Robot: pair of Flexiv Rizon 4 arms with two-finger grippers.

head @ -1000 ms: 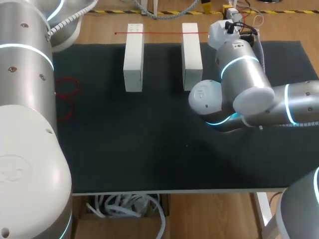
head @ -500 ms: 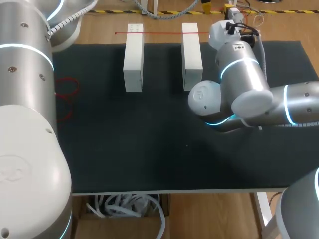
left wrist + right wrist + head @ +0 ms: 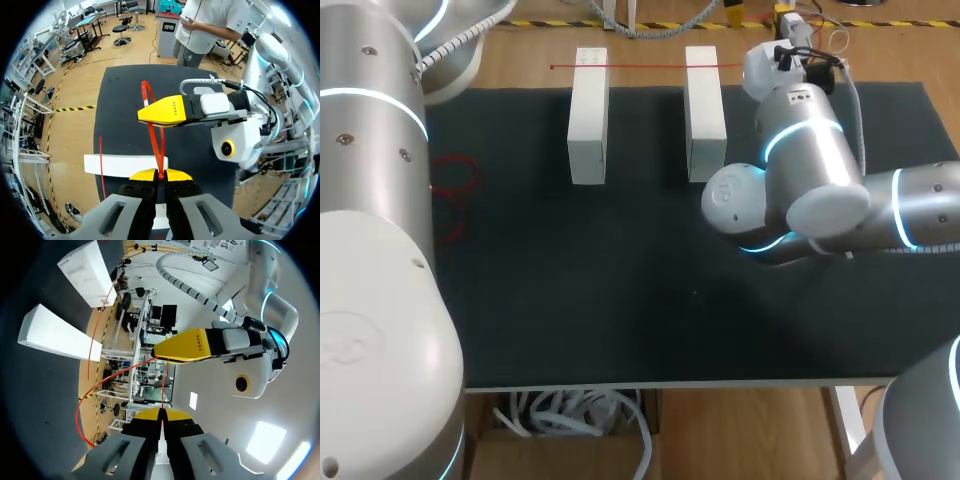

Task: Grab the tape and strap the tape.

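Observation:
A thin red tape (image 3: 640,67) runs straight across the far ends of two white blocks (image 3: 588,115) (image 3: 705,110) on the black mat (image 3: 620,300). In the left wrist view my left gripper (image 3: 160,175) is shut on the red tape (image 3: 156,145), which rises in a loop to my right gripper (image 3: 150,115) just ahead. In the right wrist view my right gripper (image 3: 161,414) is shut on the same tape (image 3: 163,385), with my left gripper (image 3: 170,351) close ahead. The head view shows yellow fingers at its top edge. My right arm's wrist (image 3: 790,70) is just to the right of the right block.
A loose coil of red tape (image 3: 455,190) lies on the mat's left side beside my left arm (image 3: 370,250). A box of white straps (image 3: 575,415) sits under the table's near edge. My right arm's elbow (image 3: 790,205) hangs over the mat's right half.
My right arm has shifted slightly to the right and away. The tape over the blocks and both grips look the same.

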